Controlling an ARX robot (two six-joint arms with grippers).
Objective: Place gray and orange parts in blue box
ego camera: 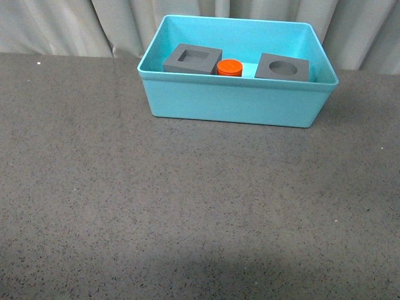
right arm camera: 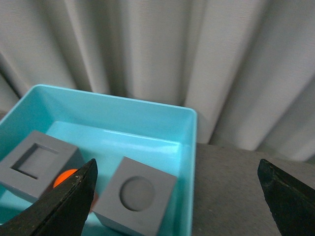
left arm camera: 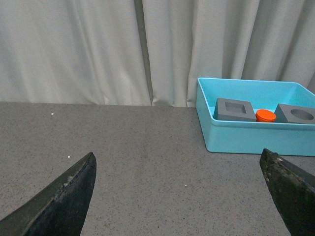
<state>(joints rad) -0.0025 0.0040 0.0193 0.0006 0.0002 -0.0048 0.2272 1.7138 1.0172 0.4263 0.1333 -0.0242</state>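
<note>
The blue box (ego camera: 231,103) stands at the far middle of the dark table. Inside it sit a gray cube with a square recess (ego camera: 192,59), an orange cylinder (ego camera: 230,67) and a gray cube with a round hole (ego camera: 283,67). No arm shows in the front view. My left gripper (left arm camera: 179,162) is open over bare table, well short of the blue box (left arm camera: 246,137). My right gripper (right arm camera: 177,169) is open in the air short of the box, with the round-hole cube (right arm camera: 135,201) ahead of its fingers, untouched. The square-recess cube (right arm camera: 37,164) and orange cylinder (right arm camera: 64,177) lie beside it.
A pale curtain (ego camera: 62,25) hangs behind the table's far edge. Dark speckled tabletop (ego camera: 187,212) stretches from the box to the near edge.
</note>
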